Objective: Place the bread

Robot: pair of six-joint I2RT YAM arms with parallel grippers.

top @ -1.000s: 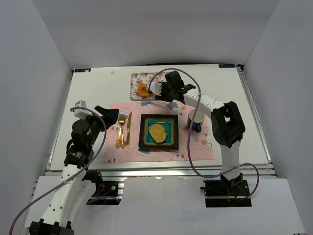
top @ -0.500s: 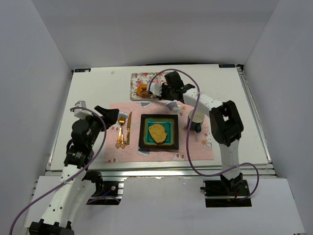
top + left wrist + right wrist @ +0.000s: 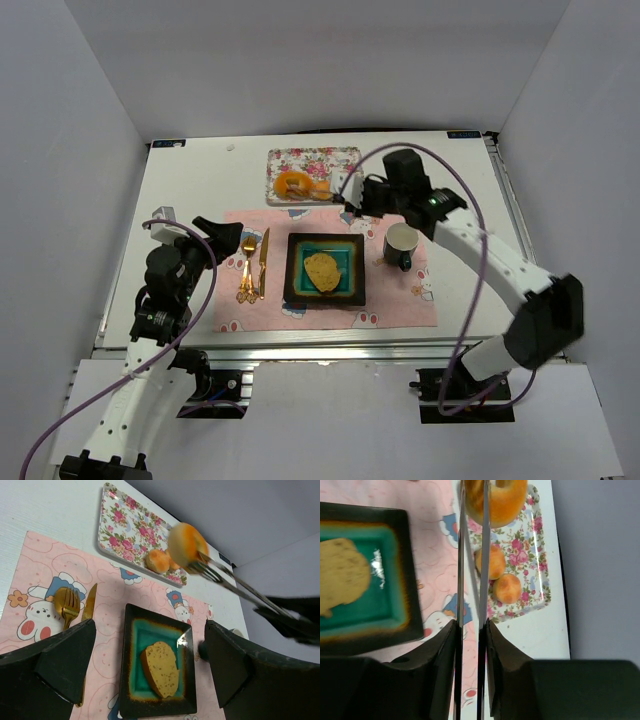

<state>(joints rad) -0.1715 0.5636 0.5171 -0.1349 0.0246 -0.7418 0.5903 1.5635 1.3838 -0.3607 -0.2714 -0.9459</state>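
The orange-brown ring doughnut (image 3: 292, 184) hangs above the floral tray (image 3: 300, 158), pinched at the tips of long metal tongs (image 3: 485, 540). My right gripper (image 3: 470, 625) is shut on the tongs' handles. The doughnut also shows in the right wrist view (image 3: 502, 500) and in the left wrist view (image 3: 186, 542). The flat tan-yellow bread (image 3: 323, 270) lies on the teal plate with a dark rim (image 3: 296, 272). My left gripper (image 3: 150, 630) is open and empty, over the left of the pink placemat (image 3: 400, 300).
Two small round buns (image 3: 492, 562) lie on the floral tray. A mug (image 3: 402, 243) stands right of the plate. A gold fork (image 3: 247, 265) and knife (image 3: 263, 260) lie left of the plate. White walls enclose the table.
The right arm has swung its elbow out to the right and its wrist has drawn back rightward. The doughnut has been lifted off the tray in the tongs. The left arm has not moved.
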